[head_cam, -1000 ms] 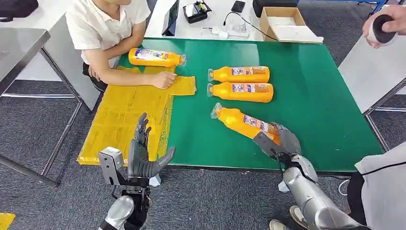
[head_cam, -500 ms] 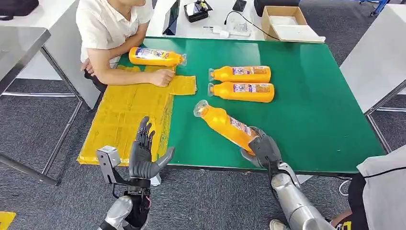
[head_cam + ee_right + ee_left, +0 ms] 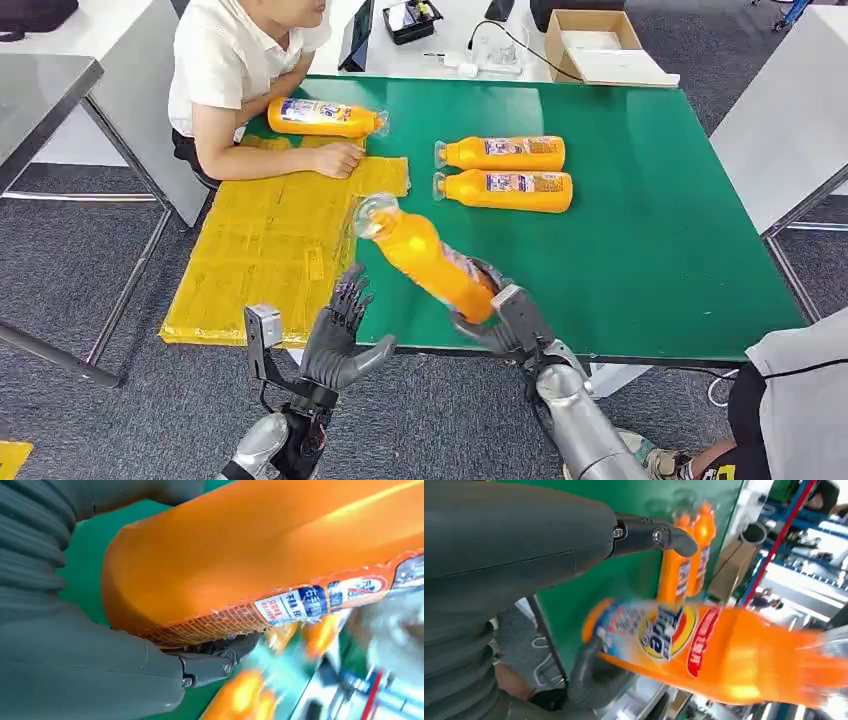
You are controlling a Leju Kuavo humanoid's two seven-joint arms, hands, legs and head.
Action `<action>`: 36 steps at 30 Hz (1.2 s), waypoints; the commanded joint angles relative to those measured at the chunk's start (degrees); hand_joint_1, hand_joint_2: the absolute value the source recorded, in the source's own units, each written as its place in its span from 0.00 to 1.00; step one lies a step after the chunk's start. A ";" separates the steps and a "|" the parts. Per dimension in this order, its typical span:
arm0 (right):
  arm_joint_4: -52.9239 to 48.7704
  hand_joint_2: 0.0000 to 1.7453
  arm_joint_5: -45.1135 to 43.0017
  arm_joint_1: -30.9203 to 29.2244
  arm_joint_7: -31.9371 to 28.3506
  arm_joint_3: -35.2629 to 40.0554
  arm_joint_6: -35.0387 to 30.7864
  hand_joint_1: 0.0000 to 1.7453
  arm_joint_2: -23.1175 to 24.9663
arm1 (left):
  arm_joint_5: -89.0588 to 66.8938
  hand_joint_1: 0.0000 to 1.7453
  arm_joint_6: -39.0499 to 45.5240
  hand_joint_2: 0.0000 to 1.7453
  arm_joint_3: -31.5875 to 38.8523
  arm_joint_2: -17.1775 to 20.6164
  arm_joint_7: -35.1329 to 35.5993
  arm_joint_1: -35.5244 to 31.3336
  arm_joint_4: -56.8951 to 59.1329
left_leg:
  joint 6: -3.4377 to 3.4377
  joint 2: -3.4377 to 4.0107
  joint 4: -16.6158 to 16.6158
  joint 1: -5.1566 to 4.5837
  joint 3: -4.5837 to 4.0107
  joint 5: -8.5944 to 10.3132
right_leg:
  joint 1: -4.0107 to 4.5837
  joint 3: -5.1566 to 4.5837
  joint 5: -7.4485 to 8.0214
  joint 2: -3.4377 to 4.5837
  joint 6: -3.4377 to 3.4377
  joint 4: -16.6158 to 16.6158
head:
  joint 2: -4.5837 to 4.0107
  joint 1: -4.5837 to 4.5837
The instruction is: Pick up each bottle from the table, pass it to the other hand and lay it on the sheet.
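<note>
While gripped: bottle [image 3: 428, 263] in right hand [image 3: 497, 317] (tilted)

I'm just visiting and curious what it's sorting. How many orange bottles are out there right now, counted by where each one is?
Held in the right hand: 1 bottle, lifted and tilted.
Lying side by side on the green table: 2, the farther bottle and the nearer bottle.
By the person's arm at the sheet's far end: 1 bottle.
Total: 4 bottles.
</note>
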 commanded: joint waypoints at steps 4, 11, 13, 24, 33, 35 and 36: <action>0.03 1.00 -1.59 -1.11 -0.04 10.31 0.62 1.00 1.64 | 1.31 0.00 -1.25 1.00 -3.31 0.35 0.60 -3.79 5.30 | -0.08 0.05 -0.01 0.05 0.28 -0.12 | 0.06 0.29 -0.10 0.04 -0.12 -0.03 | 0.00 0.02; 2.25 1.00 -1.12 -1.19 -0.44 15.61 1.49 1.00 2.39 | 4.22 0.00 0.48 1.00 -1.11 -1.71 -1.04 -4.25 2.85 | -0.10 0.00 0.01 0.04 0.21 -0.12 | 0.05 0.25 -0.11 0.00 -0.14 -0.01 | 0.00 0.02; 3.09 1.00 -1.01 -0.85 -0.42 17.37 0.97 1.00 2.56 | 6.24 0.00 1.94 1.00 0.02 -2.35 -1.40 -3.86 0.40 | -0.10 -0.01 0.02 0.06 0.23 -0.13 | 0.07 0.27 -0.13 -0.01 -0.16 0.00 | 0.00 0.02; 3.14 1.00 0.54 -0.71 -0.28 21.24 -1.27 1.00 2.44 | 11.62 0.97 7.79 1.00 3.57 -3.62 -1.22 -3.95 -2.68 | -0.12 0.04 0.06 0.08 0.32 -0.20 | 0.09 0.36 -0.18 0.01 -0.18 0.02 | 0.00 0.04; 2.69 1.00 -2.30 0.45 0.65 20.37 -2.73 0.00 2.85 | 16.92 1.00 3.80 1.00 3.83 -2.64 -0.84 -2.50 -5.23 | -0.07 -0.04 -0.03 0.04 0.12 -0.07 | 0.05 0.17 -0.08 -0.05 -0.11 -0.05 | 0.00 0.02; 1.83 0.00 -2.50 1.04 0.47 20.41 -2.93 0.00 2.89 | 17.98 1.00 2.93 1.00 4.58 -2.13 -0.55 -2.54 -5.64 | -0.13 -0.02 -0.02 0.06 0.34 -0.17 | 0.07 0.36 -0.18 -0.03 -0.18 -0.02 | 0.00 0.02; 0.94 0.00 -2.87 1.65 0.28 20.03 -3.47 0.00 2.90 | 18.57 1.00 2.74 1.00 5.17 -1.94 -0.37 -2.54 -5.82 | -0.09 -0.02 -0.03 0.05 0.21 -0.11 | 0.06 0.24 -0.12 -0.03 -0.14 -0.03 | 0.00 0.02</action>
